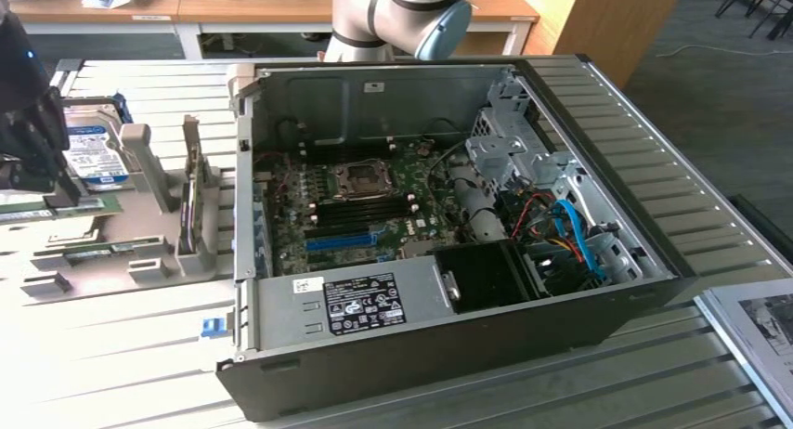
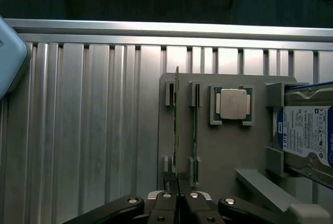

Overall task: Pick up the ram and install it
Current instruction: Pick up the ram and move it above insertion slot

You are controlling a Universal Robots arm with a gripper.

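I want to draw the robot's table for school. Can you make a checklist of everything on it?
Surface: ribbed metal table.
Job's things: ram stick on edge above the grey holder; open computer beside it.
Clutter: second stick, processor chip and hard drive on the holder.
Grippers: gripper shut on the ram stick's middle.
Cables: blue and red cables inside the computer.
Surroundings: wooden desks behind; printed sheet by the computer.

An open computer case (image 1: 496, 355) lies on a slatted metal table (image 1: 111, 364), motherboard (image 1: 371, 211) exposed, power supply (image 1: 353, 304) at six o'clock. At nine o'clock, a grey fixture (image 1: 124, 253) holds a hard drive (image 1: 97, 155) and a processor chip (image 2: 232, 104).
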